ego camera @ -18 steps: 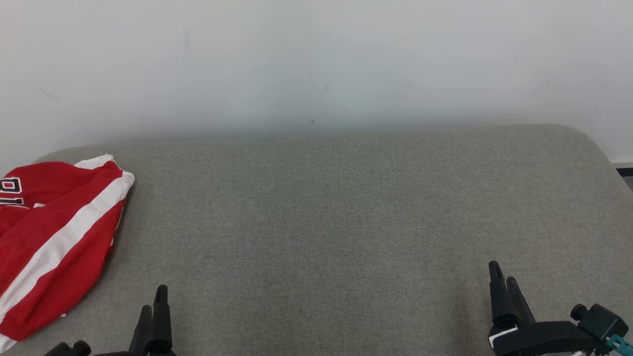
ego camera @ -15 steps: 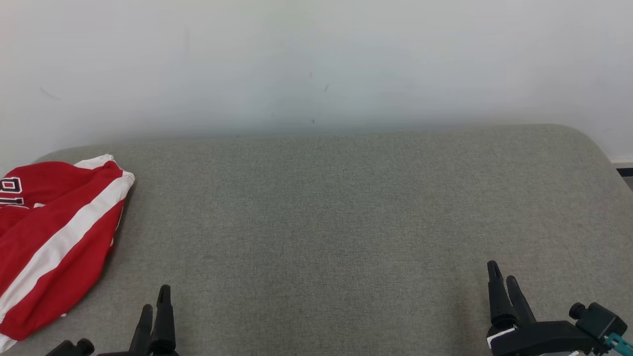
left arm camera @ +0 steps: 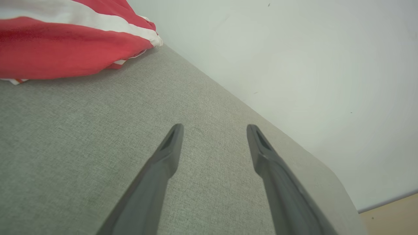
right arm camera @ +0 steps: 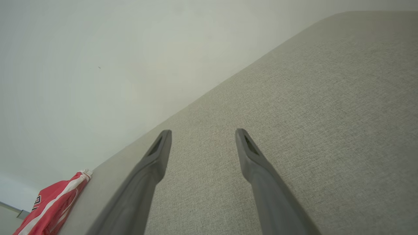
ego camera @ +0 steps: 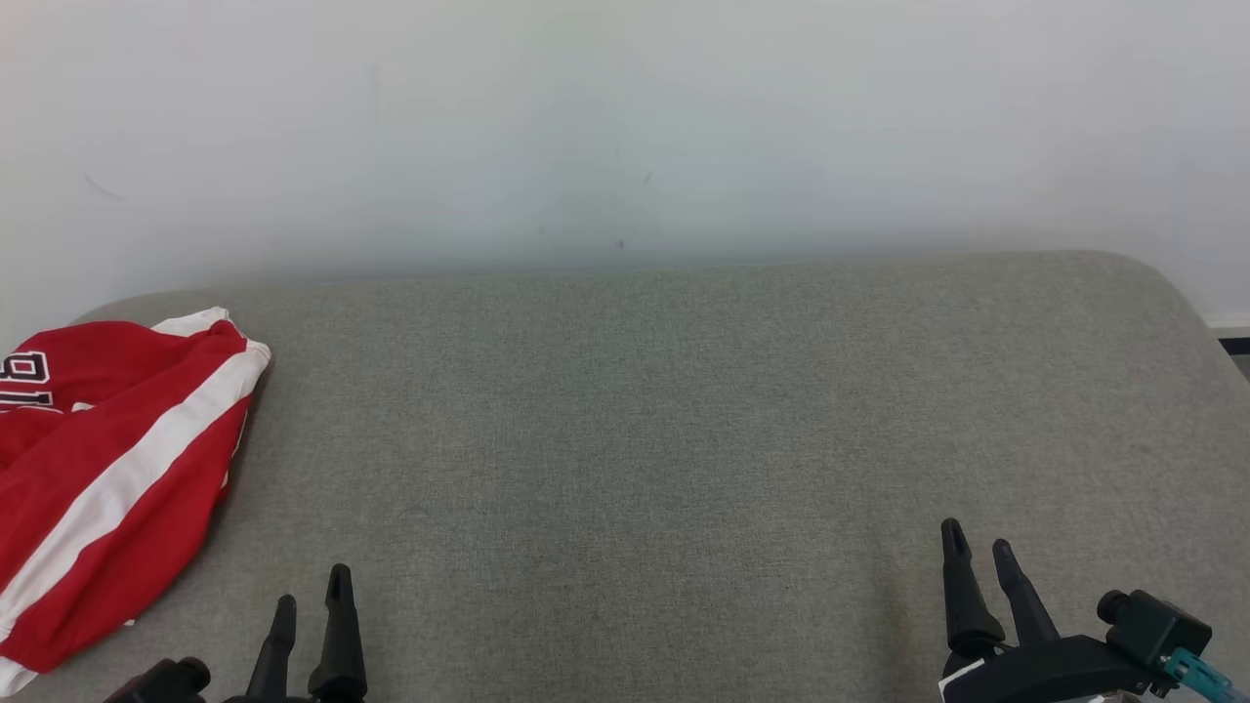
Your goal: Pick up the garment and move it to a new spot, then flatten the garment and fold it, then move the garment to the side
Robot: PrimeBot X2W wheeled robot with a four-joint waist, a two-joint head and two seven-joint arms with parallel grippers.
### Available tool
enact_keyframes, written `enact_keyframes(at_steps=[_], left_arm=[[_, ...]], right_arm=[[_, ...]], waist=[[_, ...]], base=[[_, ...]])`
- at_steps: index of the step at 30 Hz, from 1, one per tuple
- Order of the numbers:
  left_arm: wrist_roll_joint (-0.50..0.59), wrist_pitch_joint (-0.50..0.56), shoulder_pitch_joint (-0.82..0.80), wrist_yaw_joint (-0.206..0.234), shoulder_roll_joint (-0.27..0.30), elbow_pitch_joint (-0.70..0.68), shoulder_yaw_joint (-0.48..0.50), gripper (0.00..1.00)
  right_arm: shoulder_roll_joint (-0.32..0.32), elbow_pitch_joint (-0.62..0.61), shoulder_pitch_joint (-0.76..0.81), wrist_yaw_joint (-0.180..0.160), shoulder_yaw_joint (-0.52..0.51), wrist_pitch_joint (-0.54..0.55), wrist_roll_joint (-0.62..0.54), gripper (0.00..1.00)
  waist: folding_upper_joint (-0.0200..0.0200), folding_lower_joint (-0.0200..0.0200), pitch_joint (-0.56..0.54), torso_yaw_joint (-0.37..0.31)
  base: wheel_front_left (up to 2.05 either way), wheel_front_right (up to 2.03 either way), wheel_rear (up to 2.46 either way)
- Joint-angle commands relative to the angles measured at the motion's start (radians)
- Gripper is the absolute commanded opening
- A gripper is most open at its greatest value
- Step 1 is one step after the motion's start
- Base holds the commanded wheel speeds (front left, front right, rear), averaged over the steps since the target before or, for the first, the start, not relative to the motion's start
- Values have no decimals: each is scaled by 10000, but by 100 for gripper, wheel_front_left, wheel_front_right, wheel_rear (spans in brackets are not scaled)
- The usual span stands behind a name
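Note:
A red garment [ego camera: 107,469] with white stripes and a printed number lies bunched at the far left edge of the grey padded surface [ego camera: 684,420]. It also shows at the top left of the left wrist view as the garment [left arm camera: 65,42], and small at the bottom left of the right wrist view as the garment [right arm camera: 52,205]. My left gripper [ego camera: 312,586] stands open at the lower left, empty, to the right of the garment and apart from it. My right gripper [ego camera: 977,542] is open at the lower right, far from the garment, nothing between its fingers.
A pale wall [ego camera: 625,127] rises directly behind the grey surface. The surface rounds off at its far right corner [ego camera: 1162,283], with a strip of floor [ego camera: 1232,344] beyond. A patch of wooden floor [left arm camera: 392,215] lies past the surface's edge in the left wrist view.
Both grippers have shifted slightly toward the middle of the head view. The picture has shifted down slightly. The garment lies as before.

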Motion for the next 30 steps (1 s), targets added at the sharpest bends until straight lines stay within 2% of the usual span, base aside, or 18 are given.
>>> enact_keyframes(at_steps=[1,21,30], left_arm=[[386,-129,18,66,60,-146,-29,100],[2916,-644,176,29,75,-33,-223,100],[3733,-836,224,92,79,76,-321,100]], right_arm=[[-34,-59,-117,-13,43,-80,-342,100],[-39,-22,36,-17,149,-251,-2492,100],[-39,62,85,-19,248,-377,-3286,100]], waist=[[0,0,-14,2],[0,0,-153,-2],[0,0,-250,-7]], base=[[0,0,0],[0,0,0],[0,0,0]])
